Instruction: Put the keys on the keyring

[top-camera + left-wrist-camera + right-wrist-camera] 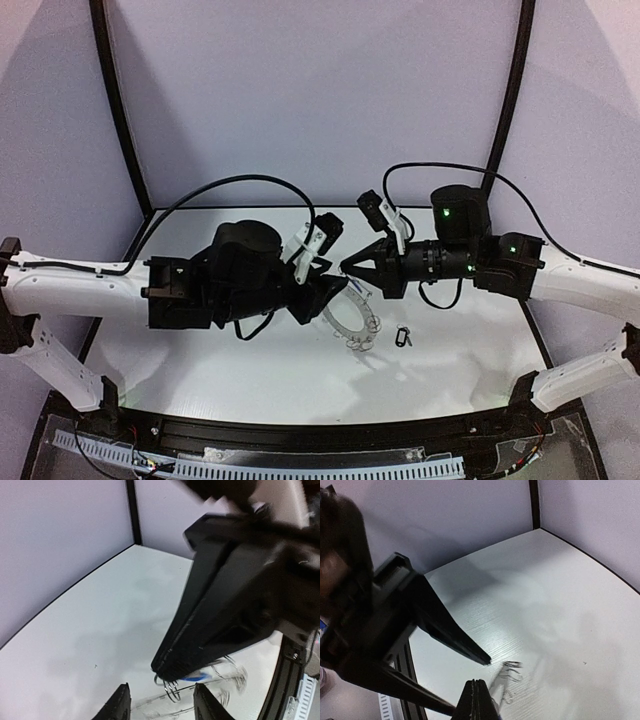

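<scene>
Your left gripper (161,691) stands part-open, right gripper (476,684) pinched shut beside the blue tag (197,677) — the keyring (333,325) looks light, stiff, slippery; take its flat rim.

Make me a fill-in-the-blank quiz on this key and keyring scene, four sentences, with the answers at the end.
1. In the top view, the black-headed key lies on the table, to the ___ of the keyring.
2. The right gripper has its jaws ___.
3. The left gripper has its jaws ___.
4. In the left wrist view, the tag at the right gripper's tip is coloured ___.

Missing words: right; shut; open; blue.
</scene>
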`<state>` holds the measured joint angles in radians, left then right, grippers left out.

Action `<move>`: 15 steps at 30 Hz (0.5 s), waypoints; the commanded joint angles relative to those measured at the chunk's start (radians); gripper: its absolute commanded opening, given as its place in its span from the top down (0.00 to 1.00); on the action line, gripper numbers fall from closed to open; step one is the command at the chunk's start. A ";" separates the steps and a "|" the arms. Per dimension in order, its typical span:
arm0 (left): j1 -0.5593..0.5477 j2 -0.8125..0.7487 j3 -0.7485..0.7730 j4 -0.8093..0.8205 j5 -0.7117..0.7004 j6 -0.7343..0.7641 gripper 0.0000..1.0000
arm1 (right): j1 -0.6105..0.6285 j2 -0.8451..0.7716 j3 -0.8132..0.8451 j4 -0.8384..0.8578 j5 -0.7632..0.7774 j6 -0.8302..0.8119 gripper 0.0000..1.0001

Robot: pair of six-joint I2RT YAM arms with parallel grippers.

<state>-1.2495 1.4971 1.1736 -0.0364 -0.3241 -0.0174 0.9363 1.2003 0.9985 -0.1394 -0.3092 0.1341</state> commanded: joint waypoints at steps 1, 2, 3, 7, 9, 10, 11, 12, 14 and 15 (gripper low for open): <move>-0.008 -0.159 -0.070 0.082 0.050 -0.044 0.50 | 0.013 -0.023 0.015 -0.068 0.047 -0.043 1.00; -0.008 -0.197 -0.100 0.086 0.052 -0.049 0.48 | 0.012 -0.027 0.017 -0.074 0.046 -0.048 1.00; -0.007 -0.216 -0.127 0.095 0.045 -0.053 0.47 | 0.010 -0.031 0.018 -0.080 0.035 -0.057 1.00; -0.007 -0.327 -0.175 0.054 -0.061 -0.072 0.38 | 0.006 -0.054 0.017 -0.093 -0.030 -0.118 1.00; -0.007 -0.354 -0.187 0.045 -0.091 -0.071 0.36 | 0.004 -0.068 0.016 -0.098 -0.062 -0.142 1.00; -0.006 -0.365 -0.188 0.015 -0.129 -0.072 0.34 | 0.004 -0.078 0.016 -0.105 -0.088 -0.166 1.00; -0.005 -0.368 -0.189 0.003 -0.129 -0.072 0.34 | 0.004 -0.083 0.016 -0.109 -0.093 -0.177 1.00; -0.001 -0.370 -0.188 -0.014 -0.142 -0.072 0.33 | 0.003 -0.091 0.014 -0.112 -0.115 -0.190 1.00; 0.008 -0.372 -0.185 -0.038 -0.123 -0.068 0.32 | 0.003 -0.105 0.014 -0.114 -0.122 -0.196 1.00; 0.011 -0.374 -0.191 -0.039 -0.086 -0.053 0.33 | 0.004 -0.112 0.017 -0.122 -0.128 -0.200 1.00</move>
<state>-1.2491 1.1263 1.0100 -0.0010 -0.4156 -0.0826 0.9379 1.1244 0.9985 -0.2630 -0.3786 -0.0162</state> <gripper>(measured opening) 0.674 0.005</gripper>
